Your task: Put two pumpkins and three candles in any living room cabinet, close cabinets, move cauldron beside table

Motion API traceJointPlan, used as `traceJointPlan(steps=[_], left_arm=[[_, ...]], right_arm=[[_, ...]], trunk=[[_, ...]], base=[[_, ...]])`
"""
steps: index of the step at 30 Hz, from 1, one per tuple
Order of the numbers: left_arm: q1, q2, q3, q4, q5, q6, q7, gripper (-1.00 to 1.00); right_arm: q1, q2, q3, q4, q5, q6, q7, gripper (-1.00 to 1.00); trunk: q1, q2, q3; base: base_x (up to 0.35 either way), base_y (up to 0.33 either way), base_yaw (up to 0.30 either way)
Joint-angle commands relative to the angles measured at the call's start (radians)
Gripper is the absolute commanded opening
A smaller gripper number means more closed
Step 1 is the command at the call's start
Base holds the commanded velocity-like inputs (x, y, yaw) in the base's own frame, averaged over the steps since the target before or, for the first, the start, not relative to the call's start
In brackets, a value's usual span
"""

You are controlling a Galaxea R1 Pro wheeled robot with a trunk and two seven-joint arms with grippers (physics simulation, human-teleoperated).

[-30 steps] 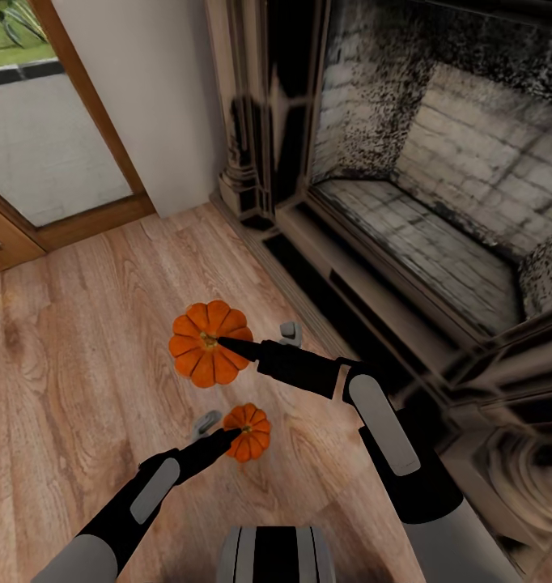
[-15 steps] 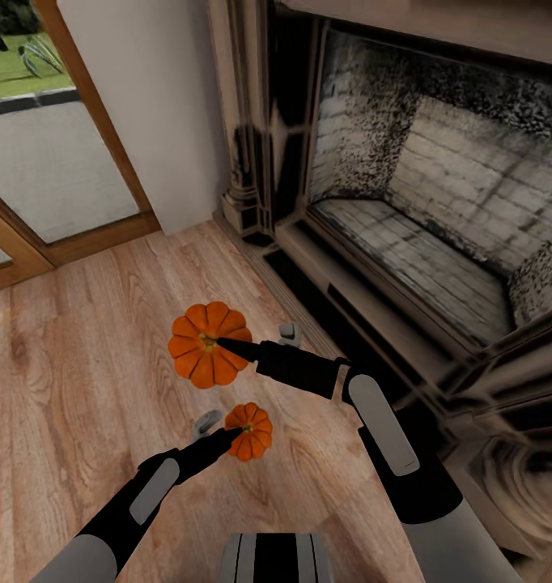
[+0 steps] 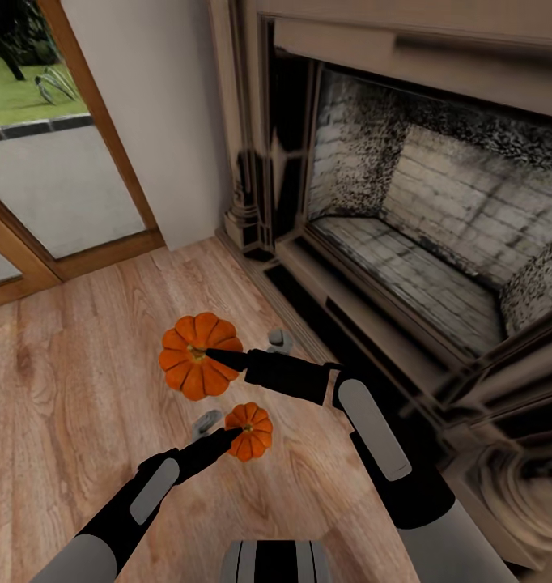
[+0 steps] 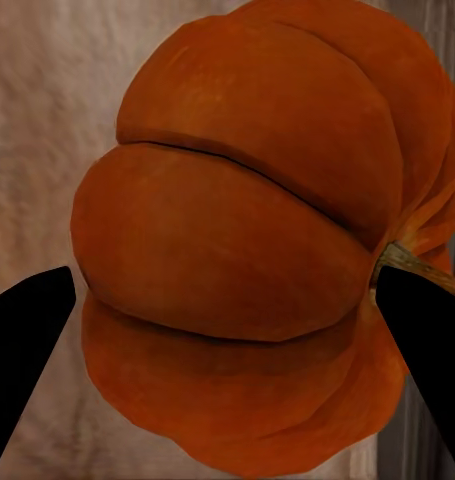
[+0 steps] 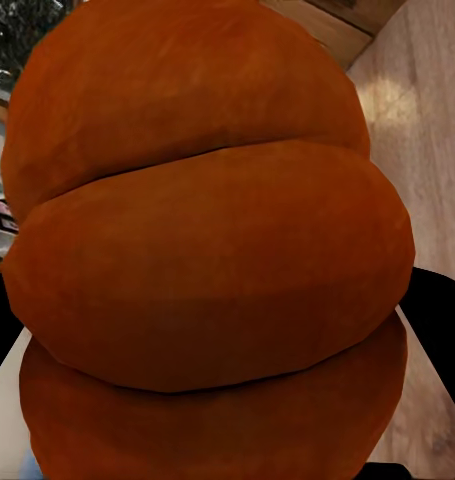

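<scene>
Two orange ribbed pumpkins show over the wood floor in the head view. My right gripper [image 3: 213, 355] is shut on the larger pumpkin [image 3: 188, 366], its tip at the stem. Nearer me, my left gripper [image 3: 235, 436] is shut on the smaller pumpkin [image 3: 253, 429]. In the left wrist view the smaller pumpkin [image 4: 247, 260] sits between both dark fingers [image 4: 22, 350], its stem toward one side. The larger pumpkin [image 5: 207, 260] takes up most of the right wrist view, with the fingers [image 5: 439, 325] just showing at its sides. Candles, cabinet, table and cauldron are out of view.
A large brick-lined fireplace [image 3: 422, 243] with a dark raised hearth edge [image 3: 349, 324] runs along the right. A glass door in a wood frame [image 3: 57, 186] stands at the back left beside a white wall [image 3: 163, 113]. Wood floor [image 3: 65, 389] spreads left.
The whole picture has shifted, so the camera has moved. My right gripper has carried the larger pumpkin slightly left. The left arm and its pumpkin hold the same place.
</scene>
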Motion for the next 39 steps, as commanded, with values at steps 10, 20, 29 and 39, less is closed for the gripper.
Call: traceJointPlan(steps=[10, 20, 29, 39], left_arm=[[0.0, 0.001, -0.003, 0.0, 0.005, 0.002, 0.0, -1.0], [0.0, 0.001, -0.003, 0.0, 0.007, 0.004, -0.01, -1.0], [0.0, 0.002, -0.002, -0.001, 0.006, 0.004, -0.024, -1.0], [0.0, 0.003, -0.001, -0.003, 0.005, 0.004, -0.028, -1.0]], right_arm=[[0.0, 0.0, 0.0, 0.0, 0.006, 0.004, 0.003, -1.0], [0.0, 0.0, 0.001, 0.0, 0.006, 0.004, 0.002, -1.0], [0.0, 0.0, 0.002, 0.004, 0.004, 0.004, 0.001, -1.0], [0.0, 0.0, 0.04, 0.001, 0.006, 0.003, -0.046, -1.0]], trunk=[[-0.005, 0.002, 0.038], [-0.009, 0.004, 0.077], [-0.01, 0.005, 0.081], [-0.01, 0.005, 0.081]], base=[[0.0, 0.0, 0.0], [0.0, 0.0, 0.0], [0.0, 0.0, 0.0], [-0.15, 0.159, 0.007]])
